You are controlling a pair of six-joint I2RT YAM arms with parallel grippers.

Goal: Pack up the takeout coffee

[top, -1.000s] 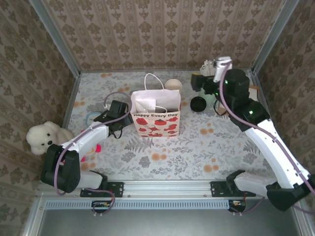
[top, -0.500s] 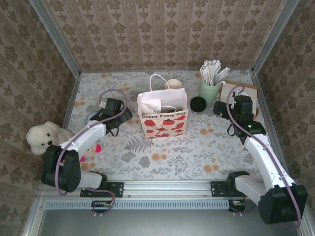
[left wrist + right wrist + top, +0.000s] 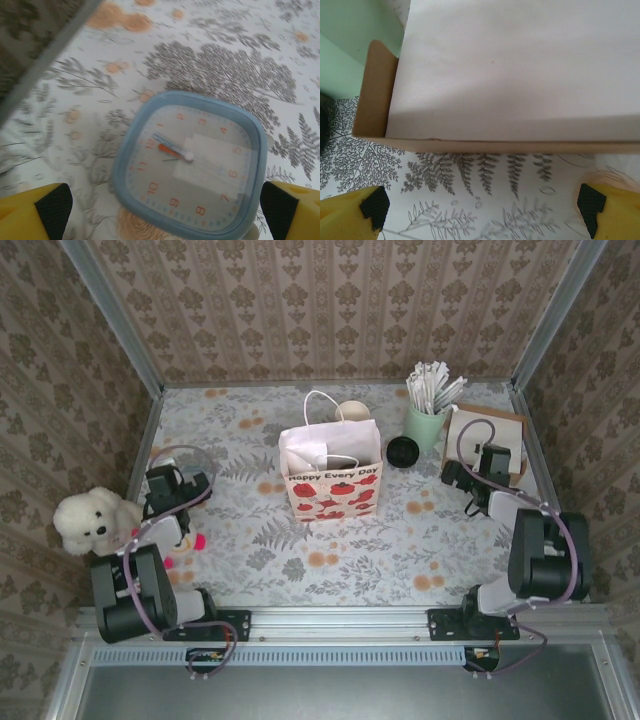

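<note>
We locate the paper bag [image 3: 331, 472] at the table's centre, with a paper cup [image 3: 352, 410] behind it. The takeout coffee [image 3: 403, 451] stands just right of the bag. The cup of wrapped sticks [image 3: 427, 425] stands behind and right of the coffee, beside the cardboard box [image 3: 480, 412]. The plush bear [image 3: 88, 520] sits at the left edge. The clock [image 3: 192, 165] lies flat near the left wall.

- The bag [image 3: 331, 478] blocks the middle of the table [image 3: 420, 545]; the strip along the near edge is open.
- The takeout coffee [image 3: 403, 451] sits close between bag and mint cup [image 3: 426, 426].
</note>
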